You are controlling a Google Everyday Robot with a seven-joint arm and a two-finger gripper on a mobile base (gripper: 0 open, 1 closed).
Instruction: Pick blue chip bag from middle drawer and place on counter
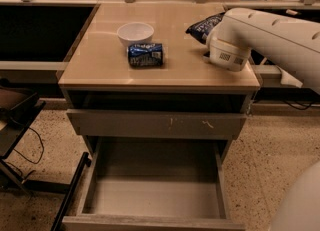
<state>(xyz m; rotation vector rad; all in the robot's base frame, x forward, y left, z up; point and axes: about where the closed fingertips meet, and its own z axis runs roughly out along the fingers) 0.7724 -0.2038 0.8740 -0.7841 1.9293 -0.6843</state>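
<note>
- Just the one camera view, looking down at a grey drawer cabinet from the front
- Spotting the blue chip bag up on the counter, far right part towards the back: dark foil, white lettering, partly tucked behind the white arm
- Finding the gripper right by that bag, low over the counter's right side, mostly hidden behind the arm's fat round wrist
- Can't tell whether it's spread, pressed together or pinching the bag, honestly just blocked from sight
- Can't tell either whether the bag rests flat on the counter or sits lifted a touch
- Seeing a white bowl towards the back middle of the counter, with a blue soda can lying on its side just in front of it, very close
- Both well apart from the bag, off to its left
- Further down, noting a shut grey drawer front with whitish scuff marks
- Below that, got a drawer pulled way out, plain grey floor and low sides on show
- Off to the left, catching a dark cart on the speckled floor
</note>
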